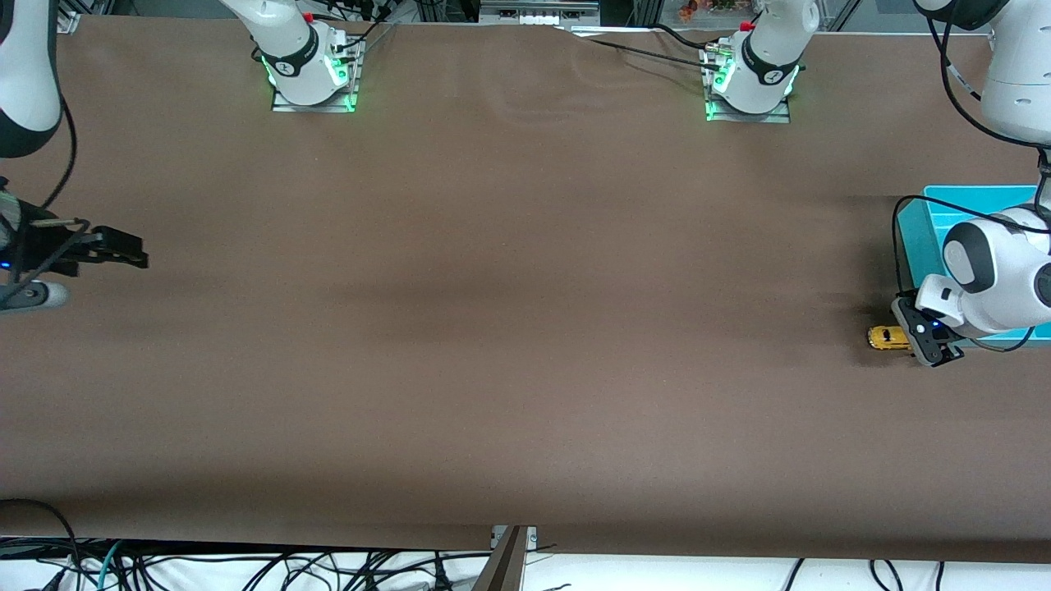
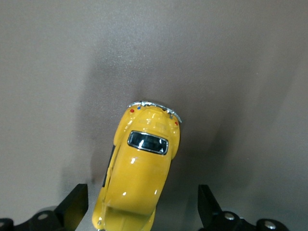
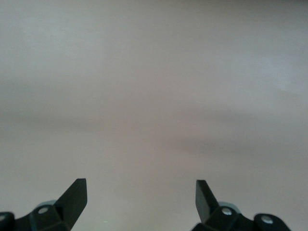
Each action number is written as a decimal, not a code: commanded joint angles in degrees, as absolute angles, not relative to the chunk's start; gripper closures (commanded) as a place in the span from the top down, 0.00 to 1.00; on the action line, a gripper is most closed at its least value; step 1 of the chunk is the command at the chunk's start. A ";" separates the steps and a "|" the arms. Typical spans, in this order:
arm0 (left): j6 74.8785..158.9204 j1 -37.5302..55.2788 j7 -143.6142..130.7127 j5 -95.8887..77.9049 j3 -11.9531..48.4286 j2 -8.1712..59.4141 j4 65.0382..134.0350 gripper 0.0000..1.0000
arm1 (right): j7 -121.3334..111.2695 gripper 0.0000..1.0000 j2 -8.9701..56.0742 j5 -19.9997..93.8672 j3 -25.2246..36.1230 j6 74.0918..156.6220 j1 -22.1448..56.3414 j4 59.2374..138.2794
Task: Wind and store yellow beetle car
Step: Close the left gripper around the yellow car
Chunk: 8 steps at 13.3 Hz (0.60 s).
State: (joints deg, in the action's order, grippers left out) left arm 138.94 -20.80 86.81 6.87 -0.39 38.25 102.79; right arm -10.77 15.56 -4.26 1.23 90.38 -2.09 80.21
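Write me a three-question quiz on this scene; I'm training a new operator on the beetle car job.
1. True or false: the left claw has shut on the yellow beetle car.
2. What lies beside the car, toward the left arm's end of the table? A) teal bin B) drawer C) plate
3. Which claw waits open over bare table?

Key: 1 false, open fingers either side of it; 2 A; 3 the right claw.

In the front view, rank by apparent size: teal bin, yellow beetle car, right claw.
1. Teal bin, though partly hidden by the arm.
2. Right claw.
3. Yellow beetle car, under the left claw.
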 commanded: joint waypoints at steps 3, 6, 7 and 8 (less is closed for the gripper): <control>139.13 -21.45 91.31 6.94 1.40 37.18 103.27 0.03 | -8.80 1.00 12.66 -7.39 0.97 91.32 -1.85 82.26; 137.03 -21.01 91.41 6.94 2.02 35.95 102.66 0.00 | -4.69 1.00 9.94 -4.59 0.97 91.85 -1.93 86.74; 135.19 -21.01 91.41 6.94 2.98 34.29 102.66 0.00 | -2.31 1.00 9.50 -3.61 0.97 91.85 -1.93 87.10; 132.57 -20.83 91.32 6.94 3.60 32.45 102.66 0.00 | -2.11 1.00 9.41 -3.34 0.97 91.50 -1.93 87.19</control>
State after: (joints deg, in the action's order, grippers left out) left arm 137.25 -20.77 89.92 6.87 2.30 36.82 102.15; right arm -4.77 12.44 -4.67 1.16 91.10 -1.93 84.09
